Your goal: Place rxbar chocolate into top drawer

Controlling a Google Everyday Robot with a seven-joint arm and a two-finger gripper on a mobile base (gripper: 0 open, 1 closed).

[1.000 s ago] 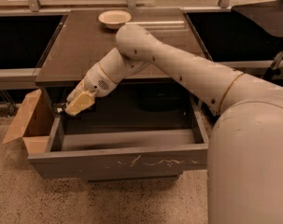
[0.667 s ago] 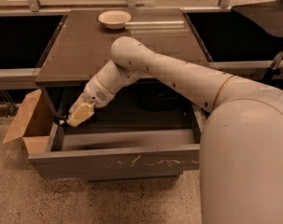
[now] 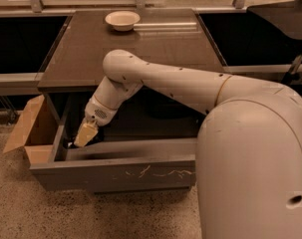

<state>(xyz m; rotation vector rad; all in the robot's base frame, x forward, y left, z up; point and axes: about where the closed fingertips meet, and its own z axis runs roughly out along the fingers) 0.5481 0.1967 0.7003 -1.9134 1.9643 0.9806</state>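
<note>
The top drawer (image 3: 115,175) is pulled out below the table, a wide grey box whose front panel has white scratch marks. My gripper (image 3: 84,135) points down into the drawer's left end, close to the left wall and low inside the box. A small dark bit shows at its lower tip by the drawer's left wall. I cannot tell whether that is the rxbar chocolate, and I see the bar plainly nowhere else. My arm reaches in from the right, over the drawer's middle.
A cream round bowl (image 3: 122,20) stands at the back of the brown table top (image 3: 155,49). An open cardboard box (image 3: 30,133) sits on the floor, touching the drawer's left side. Dark bins flank the table on both sides. My arm's body fills the lower right.
My gripper has moved down and slightly forward, from above the drawer's left rim to inside its left end. The drawer, bowl and box have not moved.
</note>
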